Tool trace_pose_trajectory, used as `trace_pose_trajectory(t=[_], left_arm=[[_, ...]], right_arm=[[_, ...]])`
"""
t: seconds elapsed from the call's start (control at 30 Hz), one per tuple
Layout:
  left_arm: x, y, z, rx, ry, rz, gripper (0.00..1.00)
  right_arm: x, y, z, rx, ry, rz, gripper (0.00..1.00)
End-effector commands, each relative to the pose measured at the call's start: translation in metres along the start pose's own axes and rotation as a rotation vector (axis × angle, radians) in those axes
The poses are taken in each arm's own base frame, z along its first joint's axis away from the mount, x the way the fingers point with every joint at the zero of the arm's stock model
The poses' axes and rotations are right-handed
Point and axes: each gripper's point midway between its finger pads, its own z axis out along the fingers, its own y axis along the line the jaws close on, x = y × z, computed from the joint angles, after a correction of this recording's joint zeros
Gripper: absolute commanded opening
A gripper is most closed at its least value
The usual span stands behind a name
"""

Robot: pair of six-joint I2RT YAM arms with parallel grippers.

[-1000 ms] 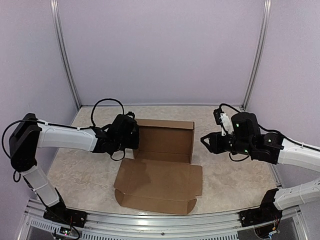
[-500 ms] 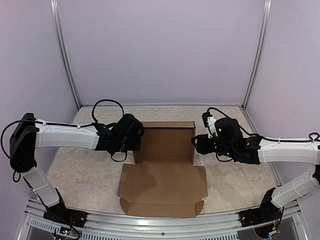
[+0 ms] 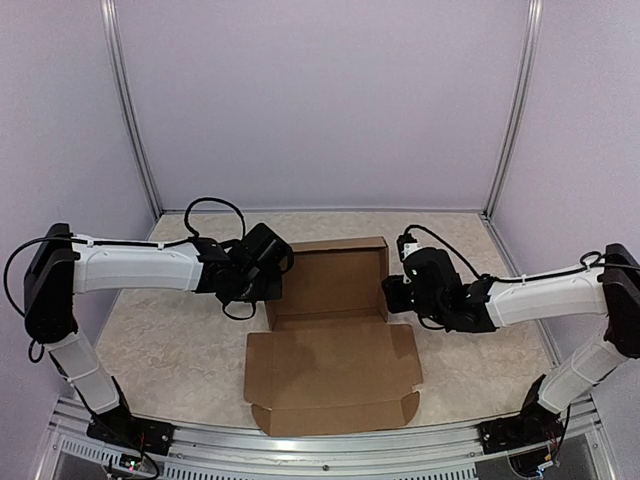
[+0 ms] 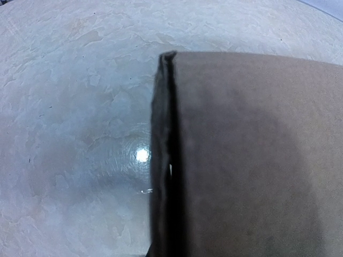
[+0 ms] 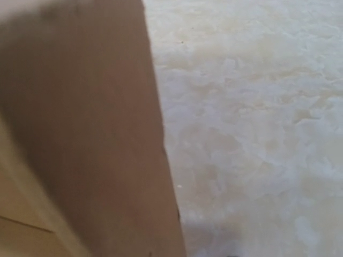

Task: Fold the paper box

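The paper box (image 3: 330, 365) lies in the middle of the table. Its back part has raised walls and its wide lid panel lies flat towards the near edge. My left gripper (image 3: 272, 283) is at the box's left wall. The left wrist view shows that wall's edge (image 4: 163, 160) running straight down into the jaw area, and the fingers are out of view. My right gripper (image 3: 391, 294) is at the box's right wall. The right wrist view shows only that brown wall (image 5: 86, 134) beside the bare table, with no fingers showing.
The marbled tabletop (image 3: 170, 340) shows on both sides of the box. Grey walls with metal posts (image 3: 130, 110) enclose the back. A metal rail (image 3: 320, 450) runs along the near edge, between the arm bases.
The box has turned square and shifted right, with the left gripper staying at its left wall. The right arm has swung in from the right to the box's right wall.
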Motion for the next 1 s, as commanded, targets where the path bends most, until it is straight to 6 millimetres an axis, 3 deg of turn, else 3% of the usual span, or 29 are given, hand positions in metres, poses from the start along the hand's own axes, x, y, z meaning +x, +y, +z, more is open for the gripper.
trace_pose_trajectory(t=[0.0,0.37,0.67,0.87,0.9,0.97], left_arm=[[0.009,-0.005,0.004,-0.001,0.047,-0.026,0.00],[0.012,-0.009,0.006,0.000,0.057,-0.007,0.00],[0.014,-0.012,0.005,-0.007,0.053,0.008,0.00],[0.014,-0.011,0.003,-0.003,0.050,0.000,0.00],[0.014,-0.012,0.002,-0.001,0.050,0.002,0.01],[0.014,-0.013,0.002,0.002,0.051,0.005,0.14]], right_arm=[[-0.010,0.006,0.009,0.026,-0.043,0.024,0.40],[-0.008,0.011,0.031,0.060,-0.063,0.014,0.31],[-0.006,0.014,0.040,0.056,-0.074,0.009,0.02],[-0.005,0.017,0.042,0.040,-0.078,0.013,0.00],[-0.005,0.018,0.042,0.037,-0.080,0.014,0.00],[-0.006,0.018,0.042,0.039,-0.080,0.014,0.00]])
